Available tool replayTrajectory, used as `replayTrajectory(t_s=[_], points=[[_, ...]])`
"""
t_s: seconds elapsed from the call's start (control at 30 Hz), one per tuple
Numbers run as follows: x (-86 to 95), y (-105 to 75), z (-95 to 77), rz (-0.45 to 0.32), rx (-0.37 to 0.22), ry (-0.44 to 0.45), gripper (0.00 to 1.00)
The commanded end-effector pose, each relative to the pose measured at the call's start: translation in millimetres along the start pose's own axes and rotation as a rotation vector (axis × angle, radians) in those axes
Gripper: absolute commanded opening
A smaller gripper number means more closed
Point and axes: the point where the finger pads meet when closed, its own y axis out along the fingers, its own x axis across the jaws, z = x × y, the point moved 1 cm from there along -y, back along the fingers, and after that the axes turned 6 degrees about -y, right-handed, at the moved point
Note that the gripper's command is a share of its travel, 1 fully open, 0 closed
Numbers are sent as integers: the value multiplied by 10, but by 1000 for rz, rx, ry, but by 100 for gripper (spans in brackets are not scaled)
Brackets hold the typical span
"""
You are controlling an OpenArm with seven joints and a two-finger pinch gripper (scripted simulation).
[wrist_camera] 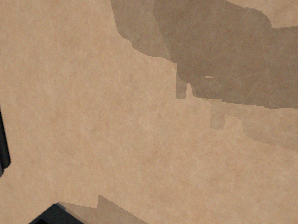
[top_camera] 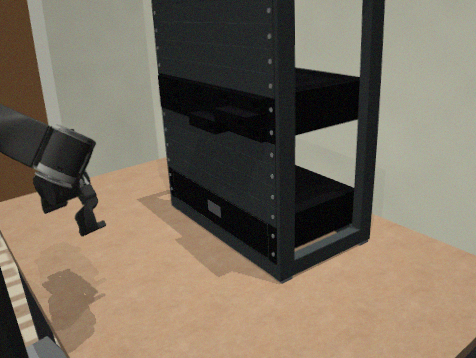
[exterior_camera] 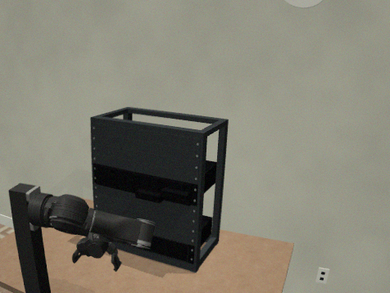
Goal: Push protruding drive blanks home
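The dark rack [top_camera: 285, 200] [exterior_camera: 201, 184] [wrist_camera: 56, 215] stands upright on the table. The black storage chassis [top_camera: 175, 95] [exterior_camera: 111, 173] crosses its front at mid height. On it, a dark block-like blank [top_camera: 204, 120] [exterior_camera: 148, 195] stands out near the middle, and another protruding dark part [top_camera: 240, 116] [exterior_camera: 176, 191] shows to its right. Black on black, the single blanks and rows are hard to separate. My gripper [top_camera: 71, 219] [exterior_camera: 96, 265] is open and empty, in front of the rack, below the chassis's height and clear of it. One finger shows at the wrist view's left edge.
A lower black unit [top_camera: 240, 231] with a grey label [top_camera: 214, 208] sits at the rack's bottom. Flat dark panels [top_camera: 215, 155] [exterior_camera: 139, 149] fill the front above and below the chassis. The tabletop [top_camera: 320, 310] [exterior_camera: 254, 262] extends around the rack, with the arm's post [exterior_camera: 20, 217] at the left.
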Motion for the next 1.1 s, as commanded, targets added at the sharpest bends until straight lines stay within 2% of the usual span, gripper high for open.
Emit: replayTrajectory(t_s=[0.0, 0.27, 0.6, 0.67, 1.07], points=[[26, -11, -11, -11, -8, 0, 100], [102, -32, -55, -44, -32, 6, 100], [339, -121, -193, -155, -105, 31, 100], [339, -121, -193, -155, -105, 31, 100], [736, -378, -462, -382, -249, 107, 100]])
